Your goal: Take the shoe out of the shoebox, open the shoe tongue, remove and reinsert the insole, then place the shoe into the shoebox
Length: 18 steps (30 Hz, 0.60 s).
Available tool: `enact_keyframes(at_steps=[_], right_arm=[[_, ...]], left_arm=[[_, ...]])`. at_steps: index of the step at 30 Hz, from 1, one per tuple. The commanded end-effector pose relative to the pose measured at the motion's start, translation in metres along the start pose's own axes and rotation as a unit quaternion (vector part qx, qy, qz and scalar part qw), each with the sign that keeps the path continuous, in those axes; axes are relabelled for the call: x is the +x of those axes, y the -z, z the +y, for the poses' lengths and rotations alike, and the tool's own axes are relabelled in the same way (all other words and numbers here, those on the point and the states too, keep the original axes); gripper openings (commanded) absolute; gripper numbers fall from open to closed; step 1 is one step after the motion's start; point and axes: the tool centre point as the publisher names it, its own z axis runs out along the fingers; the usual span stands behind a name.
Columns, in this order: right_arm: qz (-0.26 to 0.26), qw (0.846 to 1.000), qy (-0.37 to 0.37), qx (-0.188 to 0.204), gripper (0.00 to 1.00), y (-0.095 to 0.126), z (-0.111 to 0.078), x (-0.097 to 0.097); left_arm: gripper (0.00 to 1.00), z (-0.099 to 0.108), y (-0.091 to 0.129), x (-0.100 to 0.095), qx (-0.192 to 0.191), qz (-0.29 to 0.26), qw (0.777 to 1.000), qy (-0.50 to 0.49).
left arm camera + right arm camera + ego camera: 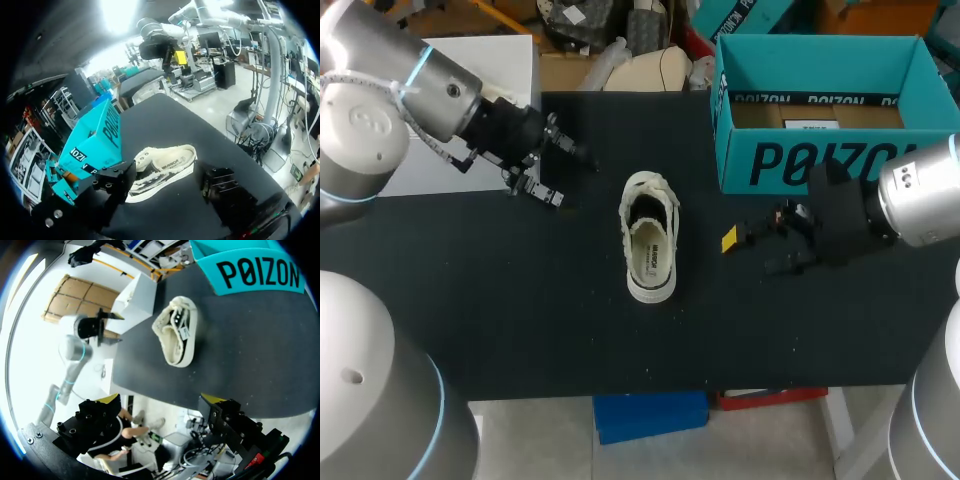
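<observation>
Middle of the frame, nearest to you, the shoe is out of its box and sitting sole-down on the table, insole seemingly in. Either side of it, your left gripper and right gripper both hang released, holding nothing. Upper right, the shoebox stands open. I'd guess you're at the tongue step: pin the heel with one gripper, pull the tongue with the other.

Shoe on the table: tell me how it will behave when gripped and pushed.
The cream sneaker looks like soft canvas, so its upper would probably crumple under a pinch. It sits flat on its sole, so a push should slide it, not roll it. Likely light.
</observation>
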Motion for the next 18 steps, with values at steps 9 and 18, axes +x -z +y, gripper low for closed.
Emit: enact_keyframes(at_steps=[9,18], right_arm=[[-0.001,1.000,0.000,0.001,1.00,0.000,0.000,0.001],[-0.001,1.000,0.000,0.001,1.00,0.000,0.000,0.001]], left_arm=[[1.00,0.000,0.022,0.014,0.011,-0.053,0.991,0.122],[1.00,0.006,0.044,0.038,-0.007,-0.013,0.986,0.166]])
